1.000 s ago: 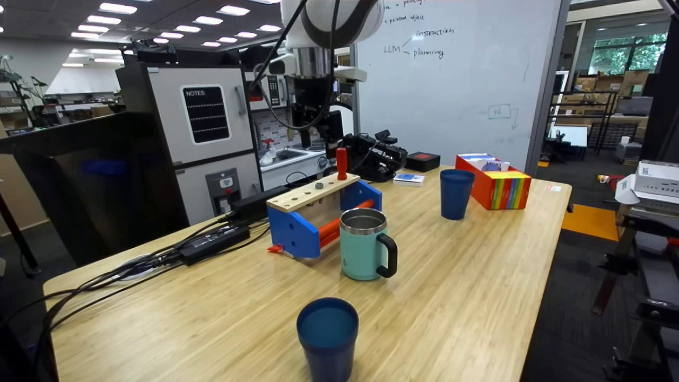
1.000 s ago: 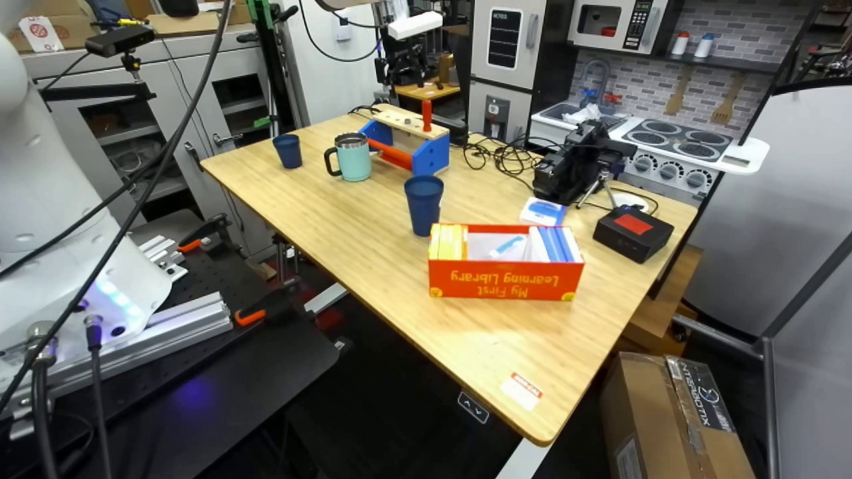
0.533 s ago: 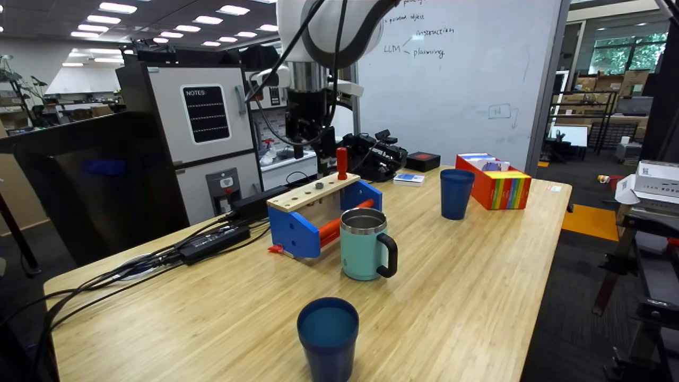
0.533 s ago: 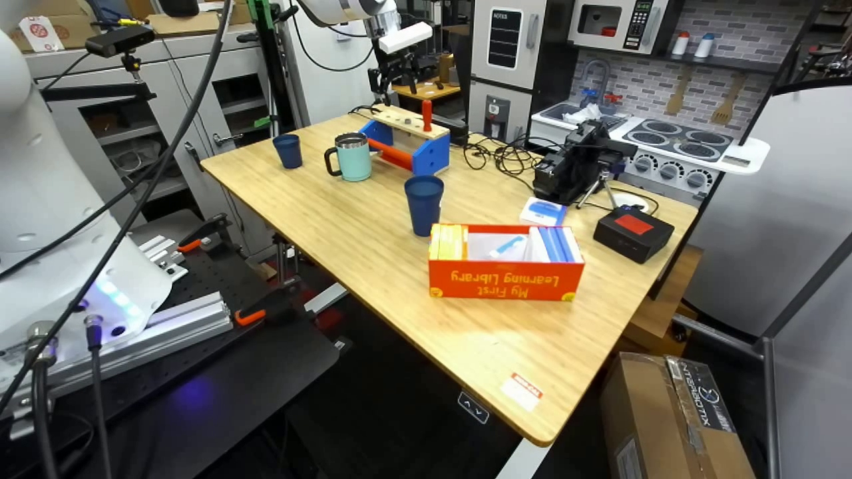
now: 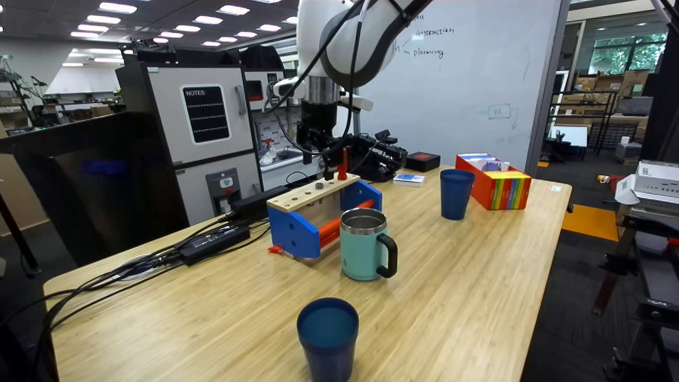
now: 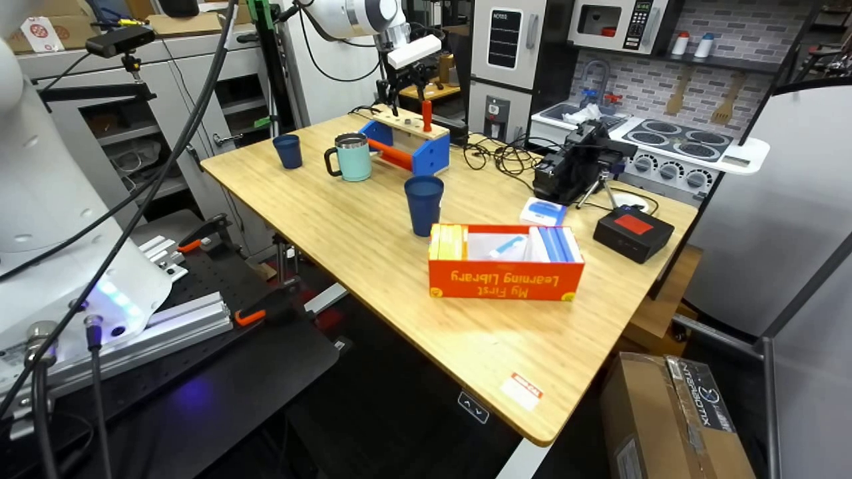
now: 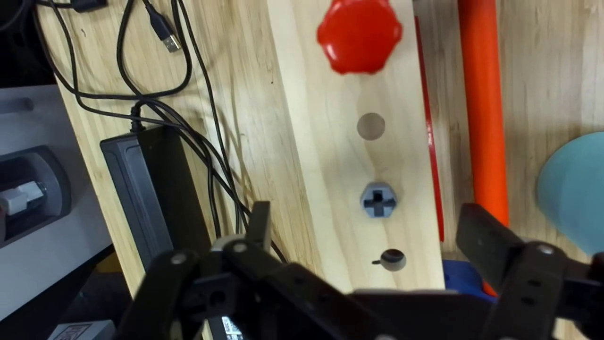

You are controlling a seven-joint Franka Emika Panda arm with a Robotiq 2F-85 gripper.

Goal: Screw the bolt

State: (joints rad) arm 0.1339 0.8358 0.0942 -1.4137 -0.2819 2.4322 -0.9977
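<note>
Spread wide, the gripper [image 7: 368,222] hangs above the toy workbench's [image 5: 295,233] grey cross-slotted bolt [image 7: 379,200]; in an exterior view, the teal mug [image 5: 362,250] stands well inside the table's [image 5: 456,297] right edge.

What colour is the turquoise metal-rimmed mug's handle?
The curved handle is black, best seen in an exterior view.

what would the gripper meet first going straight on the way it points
Probably the grey, hexagonal, plastic-looking bolt in the pale wooden plank, in line between the open jaws; depth unclear.

The wooden counter [image 5: 451,286] carries a toy workbench [image 5: 294,233], green mug [image 5: 362,252], two blue cups [image 5: 455,196], red box [image 6: 506,279] and power adapter [image 5: 215,244].
</note>
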